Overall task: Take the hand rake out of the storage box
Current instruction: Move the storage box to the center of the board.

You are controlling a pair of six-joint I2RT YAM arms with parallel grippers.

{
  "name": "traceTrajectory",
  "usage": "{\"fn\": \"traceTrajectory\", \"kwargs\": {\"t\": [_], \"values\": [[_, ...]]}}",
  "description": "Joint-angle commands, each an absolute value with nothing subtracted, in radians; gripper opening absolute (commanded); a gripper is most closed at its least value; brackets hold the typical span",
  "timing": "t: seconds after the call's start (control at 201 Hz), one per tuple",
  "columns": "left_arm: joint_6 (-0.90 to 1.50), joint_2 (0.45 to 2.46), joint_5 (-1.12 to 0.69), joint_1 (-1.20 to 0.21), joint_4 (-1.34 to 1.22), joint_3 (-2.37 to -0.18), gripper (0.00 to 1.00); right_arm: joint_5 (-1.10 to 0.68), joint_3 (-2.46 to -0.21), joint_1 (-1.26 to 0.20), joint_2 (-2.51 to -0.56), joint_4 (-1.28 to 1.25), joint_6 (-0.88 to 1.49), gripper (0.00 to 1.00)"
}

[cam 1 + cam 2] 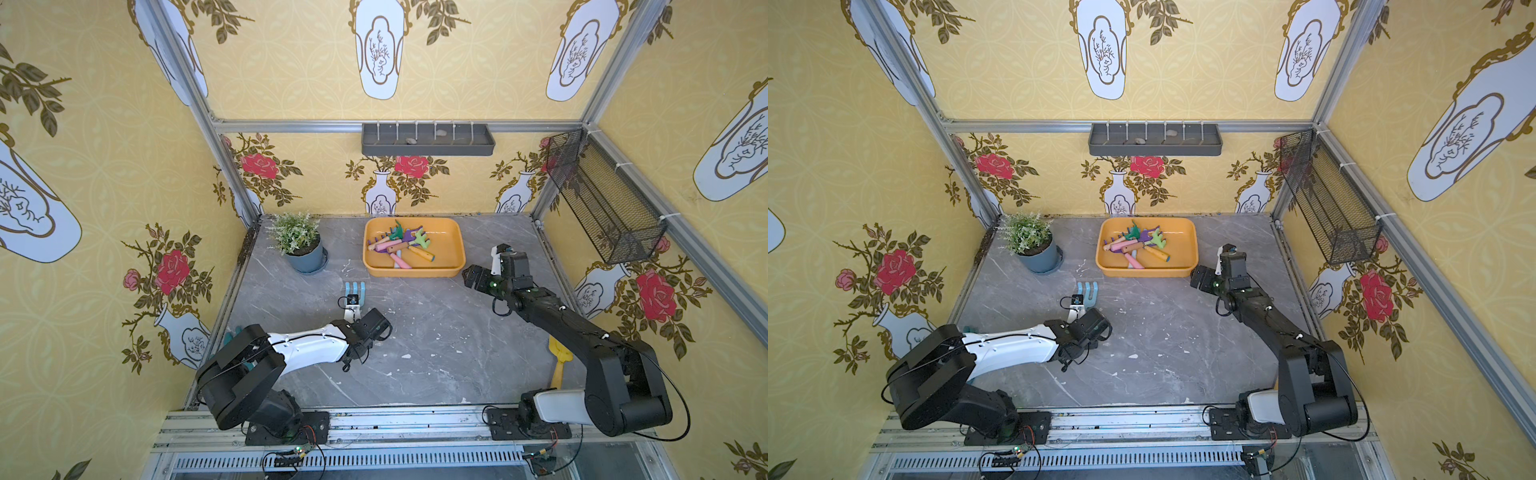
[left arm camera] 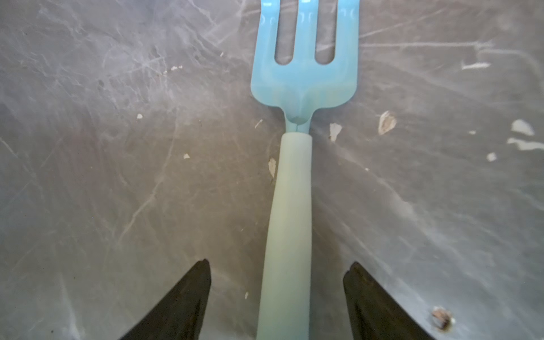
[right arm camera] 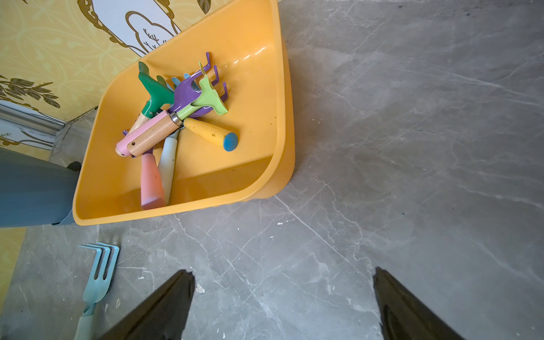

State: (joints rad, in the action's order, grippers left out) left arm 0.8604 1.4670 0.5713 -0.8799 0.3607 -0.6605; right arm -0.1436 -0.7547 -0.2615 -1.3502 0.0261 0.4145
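Note:
The orange-yellow storage box [image 1: 415, 272] [image 3: 284, 103] stands at the back of the table, holding a pile of several coloured hand rakes [image 1: 401, 245] [image 3: 176, 117]. A light blue hand rake [image 2: 294, 176] [image 1: 355, 289] lies flat on the table in front of the box, tines toward it. My left gripper [image 2: 279, 263] [image 1: 356, 311] is open and straddles the rake's handle, with a gap on each side. My right gripper [image 3: 283, 270] [image 1: 473, 277] hangs open and empty over bare table, just right of the box's front corner.
A potted plant [image 1: 299, 245] stands left of the box. A yellow trowel [image 1: 559, 361] lies by the right arm near the right wall. A grey divided tray [image 1: 428, 139] hangs on the back wall, and a black mesh basket [image 1: 602, 199] on the right wall.

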Motion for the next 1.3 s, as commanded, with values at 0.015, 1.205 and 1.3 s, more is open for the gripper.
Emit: {"fn": "traceTrajectory", "kwargs": {"t": [0.015,1.205,1.3], "values": [[0.789,1.433,0.508,-0.824,0.329,-0.661,0.79,-0.133,-0.756,-0.264,-1.344,0.012,0.406,0.97],[0.6,1.537,0.184,-0.583,0.01,-0.64,0.3,-0.076,-1.448,-0.239,-2.112,0.072,0.411,0.14],[0.599,1.527,0.189,-0.583,0.006,-0.631,0.31,-0.075,-1.468,-0.24,-2.136,0.062,0.421,0.11]]}}
